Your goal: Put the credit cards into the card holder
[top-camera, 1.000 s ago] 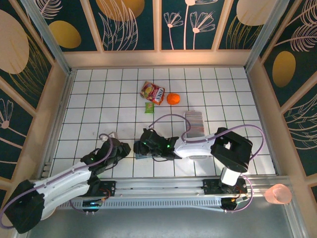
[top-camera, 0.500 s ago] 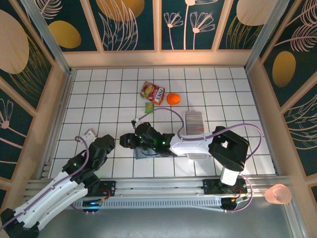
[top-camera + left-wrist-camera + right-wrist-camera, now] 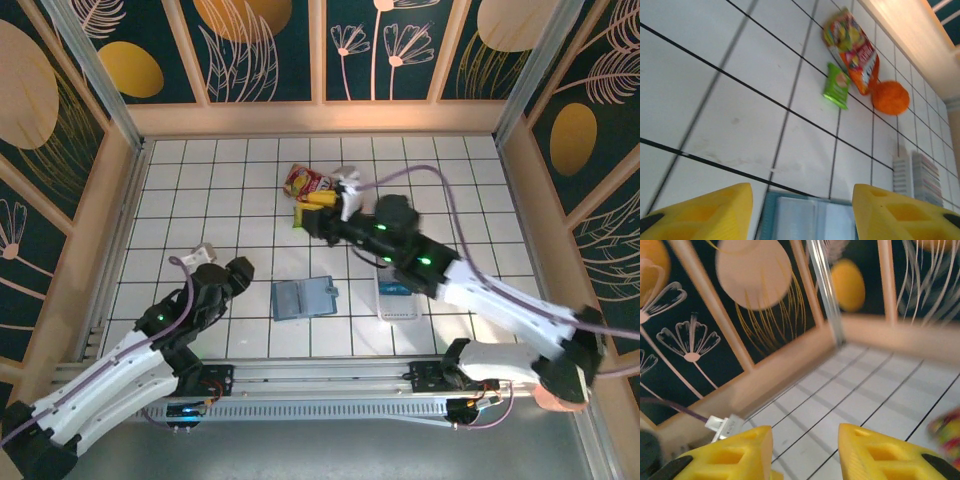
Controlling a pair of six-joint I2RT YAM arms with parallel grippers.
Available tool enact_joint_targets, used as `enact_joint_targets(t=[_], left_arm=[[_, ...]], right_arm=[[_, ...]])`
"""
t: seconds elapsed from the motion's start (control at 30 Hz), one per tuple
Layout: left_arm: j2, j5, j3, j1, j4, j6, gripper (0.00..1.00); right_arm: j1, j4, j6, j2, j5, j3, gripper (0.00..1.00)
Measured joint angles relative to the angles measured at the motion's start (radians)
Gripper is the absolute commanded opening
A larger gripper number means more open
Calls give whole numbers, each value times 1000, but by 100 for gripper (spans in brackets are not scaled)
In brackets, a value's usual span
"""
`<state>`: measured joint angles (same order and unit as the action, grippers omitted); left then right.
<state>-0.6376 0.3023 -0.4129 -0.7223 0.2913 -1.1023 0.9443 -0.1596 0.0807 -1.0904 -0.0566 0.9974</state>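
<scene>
The teal-blue card holder (image 3: 303, 298) lies open and flat on the white tiles near the front. In the left wrist view the card holder (image 3: 805, 220) sits just ahead of my left gripper (image 3: 802, 212), whose yellow fingers (image 3: 705, 212) stand wide apart and hold nothing. From above, the left gripper (image 3: 241, 270) is a little left of the holder, apart from it. My right gripper (image 3: 310, 207) hangs raised over the far middle, near the snack bag; its jaws (image 3: 805, 450) are open and empty. A stack of credit cards (image 3: 926, 172) stands on edge in the clear tray.
A red-yellow snack bag (image 3: 305, 181) lies at the far middle, with a small green packet (image 3: 836, 86) and an orange (image 3: 890, 97) beside it. The long clear tray (image 3: 398, 306) sits right of the holder, partly under the right arm. Wooden walls ring the floor.
The right arm left the card holder and swung up toward the far side by the snack bag. The left arm pulled back to the left and its jaws opened.
</scene>
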Motion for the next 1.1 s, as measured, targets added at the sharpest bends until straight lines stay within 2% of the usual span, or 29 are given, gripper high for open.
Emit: enact_joint_targets(t=[0.1, 0.17, 0.33, 0.4, 0.53, 0.63, 0.87, 1.1], left_arm=[[-84, -90, 19, 0, -113, 19, 56], [-134, -142, 32, 0, -175, 30, 55], [-198, -213, 45, 0, -262, 58, 56], [-198, -230, 55, 0, -283, 72, 55], [-181, -247, 84, 0, -289, 86, 54], [-146, -252, 110, 0, -278, 89, 54], [-48, -254, 166, 0, -260, 89, 54], [-34, -255, 195, 0, -263, 85, 50]], right_arm=[[4, 114, -372, 150, -2, -18, 57], [-2, 221, -575, 202, 5, -16, 62], [-117, 548, -934, 151, 30, 22, 69], [-171, 634, -1033, 115, 54, -19, 78], [-240, 703, -1161, 105, 76, -188, 88], [-259, 711, -1229, 100, 79, -295, 99], [-324, 671, -1362, 42, 88, -350, 99], [-347, 579, -1430, 16, 97, -397, 99]])
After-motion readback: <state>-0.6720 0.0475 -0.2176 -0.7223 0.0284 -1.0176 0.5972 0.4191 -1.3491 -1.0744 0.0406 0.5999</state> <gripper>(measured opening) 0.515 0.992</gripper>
